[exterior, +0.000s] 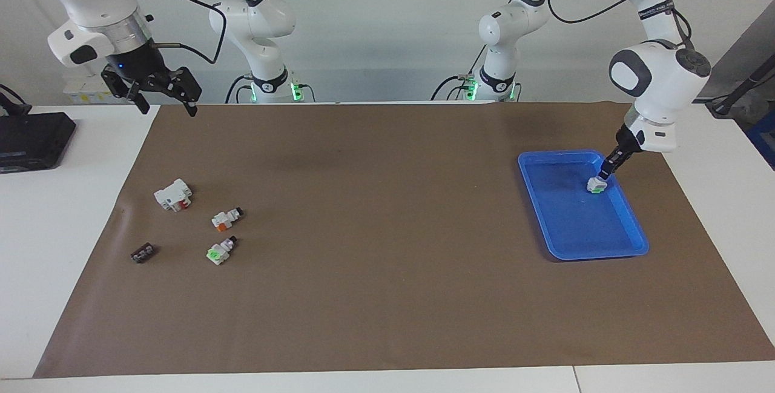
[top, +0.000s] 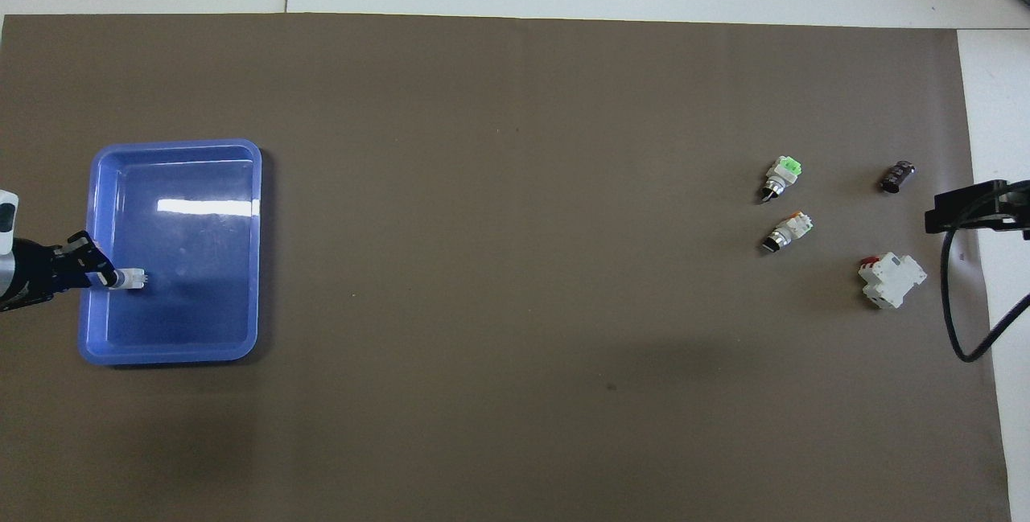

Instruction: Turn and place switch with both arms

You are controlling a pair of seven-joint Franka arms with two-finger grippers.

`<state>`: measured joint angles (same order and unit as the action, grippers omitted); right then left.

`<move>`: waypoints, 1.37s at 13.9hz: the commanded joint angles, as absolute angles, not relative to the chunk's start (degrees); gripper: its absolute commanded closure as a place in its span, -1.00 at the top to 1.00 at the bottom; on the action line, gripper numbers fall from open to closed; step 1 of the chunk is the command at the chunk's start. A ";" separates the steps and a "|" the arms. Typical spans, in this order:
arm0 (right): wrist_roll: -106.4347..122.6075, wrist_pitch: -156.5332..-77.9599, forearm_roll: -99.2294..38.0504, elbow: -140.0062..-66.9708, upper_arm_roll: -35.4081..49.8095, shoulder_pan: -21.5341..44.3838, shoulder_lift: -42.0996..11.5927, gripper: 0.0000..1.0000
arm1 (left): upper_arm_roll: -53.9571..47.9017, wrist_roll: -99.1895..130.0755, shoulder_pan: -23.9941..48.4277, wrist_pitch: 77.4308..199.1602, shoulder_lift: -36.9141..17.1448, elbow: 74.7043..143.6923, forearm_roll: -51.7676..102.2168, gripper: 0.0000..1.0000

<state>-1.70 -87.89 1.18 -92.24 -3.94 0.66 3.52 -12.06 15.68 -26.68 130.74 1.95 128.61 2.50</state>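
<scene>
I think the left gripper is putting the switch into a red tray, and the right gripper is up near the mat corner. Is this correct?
Only the colour is wrong. The tray is blue, as the facing view shows. The left gripper is at the switch in it; the right gripper is near the mat corner.
</scene>
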 commanded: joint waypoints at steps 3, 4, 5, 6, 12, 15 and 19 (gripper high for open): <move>-1.41 -87.28 1.05 -91.32 -3.52 0.62 3.25 1.00 | -12.30 15.47 -25.15 120.10 -1.04 117.11 1.23 -0.10; -1.32 -87.19 1.05 -91.32 -3.52 0.62 3.25 1.00 | -12.30 15.56 -23.40 115.88 -2.10 112.98 1.23 -0.09; -1.23 -86.84 1.05 -91.41 -3.43 0.62 3.34 1.00 | -12.30 15.56 -21.55 112.19 -2.89 109.46 0.88 -0.09; -1.23 -86.66 1.14 -91.41 -3.34 0.70 3.34 1.00 | -12.30 15.64 -19.18 110.06 -3.07 107.25 0.10 -0.08; -1.23 -86.22 1.14 -91.84 -3.34 0.79 3.69 1.00 | -12.66 15.47 -3.80 104.25 -2.55 102.49 -2.81 0.12; -1.23 -86.83 1.06 -92.02 -3.34 0.79 3.69 1.00 | -12.92 14.24 -0.97 98.99 -3.42 96.09 -2.90 0.01; -1.14 -87.10 1.05 -92.20 -3.34 0.79 3.78 1.00 | -13.18 14.24 0.53 89.50 -8.24 84.06 -2.37 0.01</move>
<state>-1.69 -87.48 1.20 -92.19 -3.57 1.06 3.52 -13.49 15.01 -0.36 95.41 -3.53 92.67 -1.49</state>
